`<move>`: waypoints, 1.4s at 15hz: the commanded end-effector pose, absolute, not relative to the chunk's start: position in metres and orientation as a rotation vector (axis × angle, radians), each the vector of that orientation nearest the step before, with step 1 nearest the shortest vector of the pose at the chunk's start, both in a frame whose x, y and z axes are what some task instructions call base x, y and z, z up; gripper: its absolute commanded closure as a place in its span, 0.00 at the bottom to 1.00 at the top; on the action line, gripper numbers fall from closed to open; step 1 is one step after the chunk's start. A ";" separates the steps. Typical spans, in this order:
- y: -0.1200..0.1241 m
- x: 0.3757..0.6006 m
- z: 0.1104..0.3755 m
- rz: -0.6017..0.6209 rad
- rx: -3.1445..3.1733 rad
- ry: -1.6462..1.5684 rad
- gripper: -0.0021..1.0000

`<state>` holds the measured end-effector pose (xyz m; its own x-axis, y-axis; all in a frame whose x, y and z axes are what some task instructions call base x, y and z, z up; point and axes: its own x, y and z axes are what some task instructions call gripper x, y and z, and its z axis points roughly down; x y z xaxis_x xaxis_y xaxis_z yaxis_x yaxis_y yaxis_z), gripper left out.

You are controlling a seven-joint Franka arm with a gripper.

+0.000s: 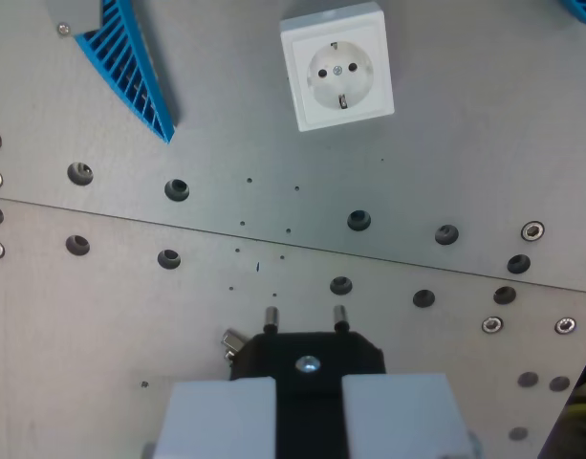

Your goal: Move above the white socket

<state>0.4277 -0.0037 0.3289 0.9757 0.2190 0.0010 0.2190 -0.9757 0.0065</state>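
table: grey brushed metal plates [445,153]; fills nearly the whole view
seam: plate joint [273,236] running across, dropping toward the wrist view's right
holes: rows of dark bores [177,188] along both sides of seam; some hold bright screws [532,230]
light: even, diffuse; soft shadows

Blue slatted grille [130,67] at upper left, grey metal plate [445,153] with bolt holes

Metal plate [273,143] lies bare between the black plug [307,356] and white socket [336,65], only bolt holes. Blue grille [130,62] stands well off at wrist view's left; blue edge [581,8] top right corner.
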 end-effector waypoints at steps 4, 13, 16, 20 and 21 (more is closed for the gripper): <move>-0.004 0.428 0.329 0.004 3.116 0.345 1.00; -0.004 0.428 0.322 0.020 3.112 0.374 1.00; -0.005 0.429 0.317 0.036 3.109 0.394 1.00; -0.007 0.431 0.306 0.061 3.104 0.418 1.00; -0.007 0.431 0.303 0.066 3.103 0.423 1.00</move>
